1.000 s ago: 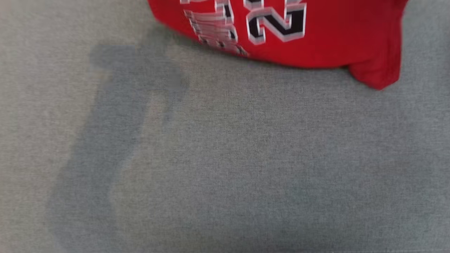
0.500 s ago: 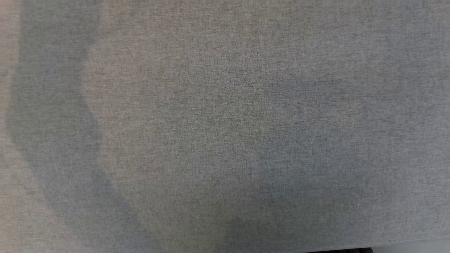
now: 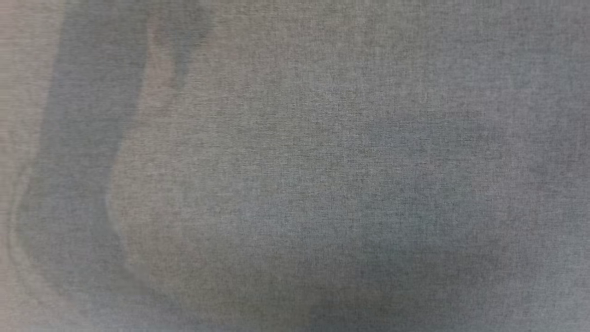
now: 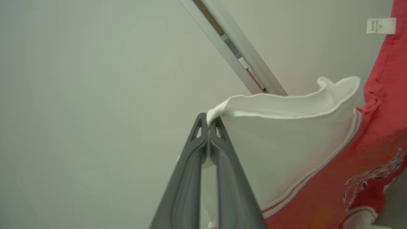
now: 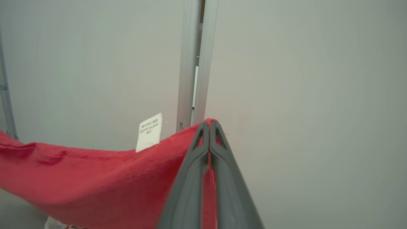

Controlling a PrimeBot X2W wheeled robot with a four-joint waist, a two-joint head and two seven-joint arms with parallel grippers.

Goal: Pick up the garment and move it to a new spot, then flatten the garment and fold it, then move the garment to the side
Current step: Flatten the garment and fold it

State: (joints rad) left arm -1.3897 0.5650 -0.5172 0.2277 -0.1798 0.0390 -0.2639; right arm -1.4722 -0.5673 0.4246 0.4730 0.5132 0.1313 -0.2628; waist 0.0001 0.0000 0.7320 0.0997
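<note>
Gripped tight in left pincer (image 4: 210,122): white sleeve edge of garment (image 4: 365,152). Pinched shut in right pincer (image 5: 210,125): red hem, care label (image 5: 149,132) just beside the tips. Slung between both pincers, apparently raised above grey tabletop (image 3: 295,166). Probably mid-carry to new spot; left to do: laying down, flattening, folding, shifting aside.

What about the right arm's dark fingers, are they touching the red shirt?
Touching. The right wrist view shows the right gripper shut, with the red shirt's hem pinched between its fingers at the tips.
</note>
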